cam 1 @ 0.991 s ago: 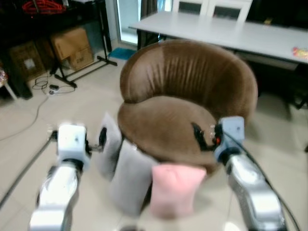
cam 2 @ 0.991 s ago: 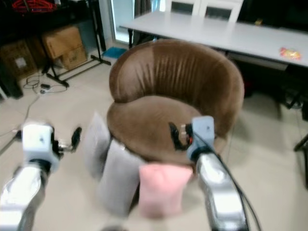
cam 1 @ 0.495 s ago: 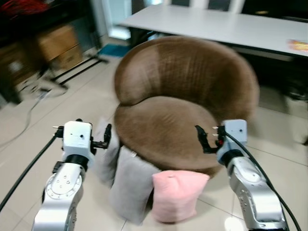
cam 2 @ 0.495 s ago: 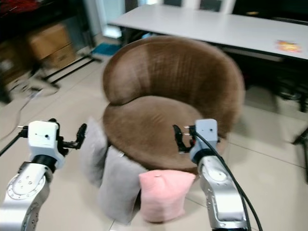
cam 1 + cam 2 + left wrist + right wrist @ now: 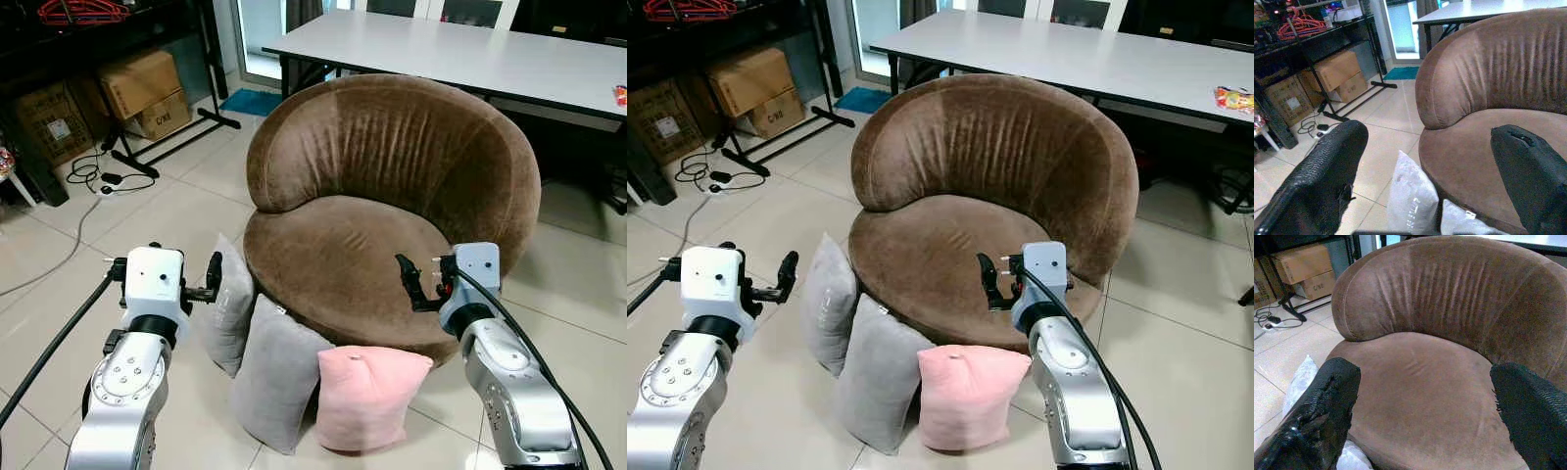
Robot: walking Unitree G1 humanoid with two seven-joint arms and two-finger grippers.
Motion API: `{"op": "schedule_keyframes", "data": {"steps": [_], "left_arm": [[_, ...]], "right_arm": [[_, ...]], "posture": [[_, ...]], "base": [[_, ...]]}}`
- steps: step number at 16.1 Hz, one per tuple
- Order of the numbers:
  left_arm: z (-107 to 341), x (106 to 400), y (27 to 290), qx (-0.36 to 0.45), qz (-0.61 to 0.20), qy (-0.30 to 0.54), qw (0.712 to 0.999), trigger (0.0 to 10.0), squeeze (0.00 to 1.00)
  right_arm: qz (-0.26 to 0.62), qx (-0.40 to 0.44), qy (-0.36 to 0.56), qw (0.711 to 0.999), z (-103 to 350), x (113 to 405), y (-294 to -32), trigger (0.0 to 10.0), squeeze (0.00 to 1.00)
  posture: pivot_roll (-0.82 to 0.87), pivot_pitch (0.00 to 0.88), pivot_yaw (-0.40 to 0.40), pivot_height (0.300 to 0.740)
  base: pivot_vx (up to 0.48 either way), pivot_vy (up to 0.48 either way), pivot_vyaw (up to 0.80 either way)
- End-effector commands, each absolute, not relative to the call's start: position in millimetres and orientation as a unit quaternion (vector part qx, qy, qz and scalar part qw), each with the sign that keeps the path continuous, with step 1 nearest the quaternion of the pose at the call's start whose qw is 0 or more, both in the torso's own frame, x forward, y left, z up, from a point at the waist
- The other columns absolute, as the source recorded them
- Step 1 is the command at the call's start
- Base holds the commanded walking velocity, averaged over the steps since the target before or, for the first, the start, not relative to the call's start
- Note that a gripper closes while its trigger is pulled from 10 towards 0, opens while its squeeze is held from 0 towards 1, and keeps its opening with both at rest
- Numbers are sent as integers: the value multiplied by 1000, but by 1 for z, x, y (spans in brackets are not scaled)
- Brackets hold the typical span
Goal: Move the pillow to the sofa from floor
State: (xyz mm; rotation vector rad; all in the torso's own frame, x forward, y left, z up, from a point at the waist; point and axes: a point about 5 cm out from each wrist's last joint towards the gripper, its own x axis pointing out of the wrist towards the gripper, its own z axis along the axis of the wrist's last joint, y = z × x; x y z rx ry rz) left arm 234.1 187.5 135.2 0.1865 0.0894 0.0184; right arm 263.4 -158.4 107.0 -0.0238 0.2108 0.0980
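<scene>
Three pillows lean against the front of a round brown sofa chair [image 5: 392, 186] on the tiled floor: a pale grey pillow [image 5: 230, 304] at the left, a darker grey pillow [image 5: 277, 377] in the middle and a pink pillow [image 5: 364, 397] at the right. My left gripper [image 5: 212, 279] is open and hovers just left of the pale grey pillow, which also shows as the white cushion [image 5: 1413, 198] in the left wrist view. Open too, my right gripper [image 5: 407, 282] hangs over the seat's front edge, above the pink pillow. Neither holds anything.
A long white table [image 5: 460, 54] stands behind the chair. At the far left are a black rack [image 5: 147, 88], cardboard boxes [image 5: 147, 93] and loose cables [image 5: 98, 176] on the floor. Open tiles lie to the left and right of the chair.
The view has steadied and sharpened after shifting with the camera. Both grippers hold about the same places beside the chair, and the pillows have not moved.
</scene>
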Motion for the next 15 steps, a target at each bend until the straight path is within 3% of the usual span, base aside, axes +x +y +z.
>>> {"op": "schedule_keyframes", "data": {"steps": [1,6,15], "left_arm": [[137,236,187,89,14,37,995,10000,0],[139,237,189,109,29,32,993,10000,0],[139,238,187,114,29,29,993,10000,0]], "right_arm": [[44,-16,103,994,107,263,-160,10000,0],[43,-20,99,994,109,265,-160,10000,0],[41,-20,98,994,109,266,-160,10000,0]], "posture": [[-28,0,24,740],[-29,0,21,740],[-31,0,22,740]], "base": [[0,0,0],[0,0,0],[0,-393,0]]}}
